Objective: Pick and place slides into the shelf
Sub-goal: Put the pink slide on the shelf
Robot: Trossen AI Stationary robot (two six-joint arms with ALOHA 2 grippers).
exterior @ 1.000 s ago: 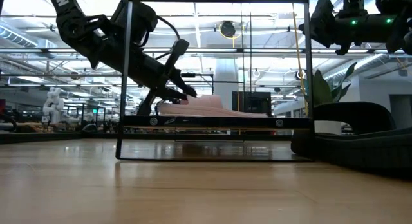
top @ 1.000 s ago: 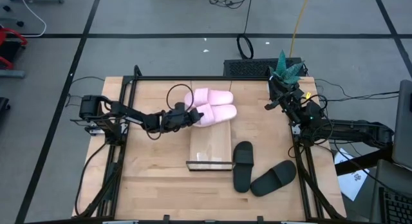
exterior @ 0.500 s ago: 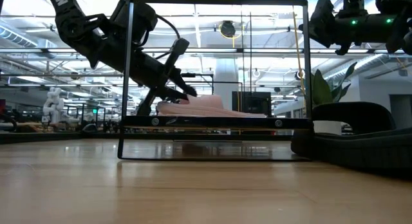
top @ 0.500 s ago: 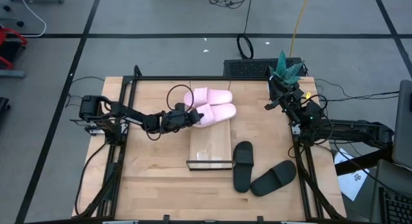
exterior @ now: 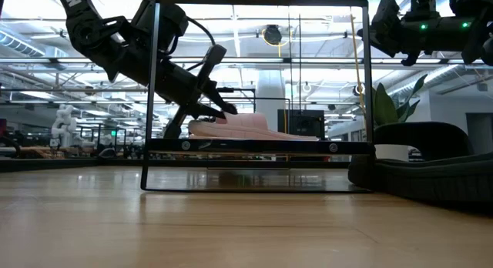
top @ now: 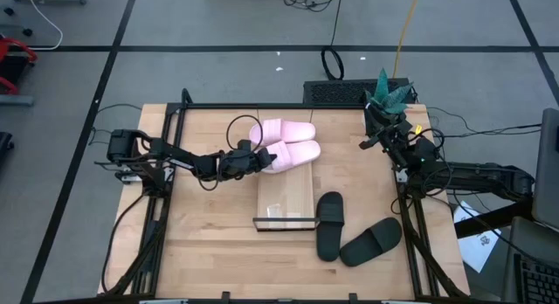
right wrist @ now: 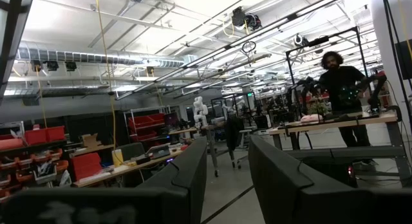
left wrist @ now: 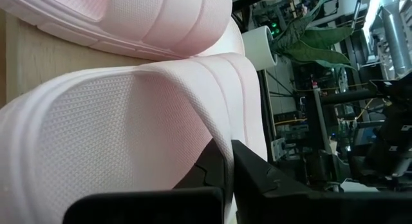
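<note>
Slides are being shelved: the near pink slide (top: pixel 293 154) is pinched at its edge by the closed left gripper (top: pixel 254 156), apparently for seating it beside its pair on the shelf (top: pixel 286 203); the right gripper (top: pixel 371 120) waits half open.

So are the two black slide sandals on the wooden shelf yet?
No. The black slide sandals lie on the tabletop beside the light wood shelf; only the pink slide sandals sit on it.

Overhead, table-level, two wrist cameras

Probably robotics lab (workbenches (right wrist: pixel 335 124), racks)
</note>
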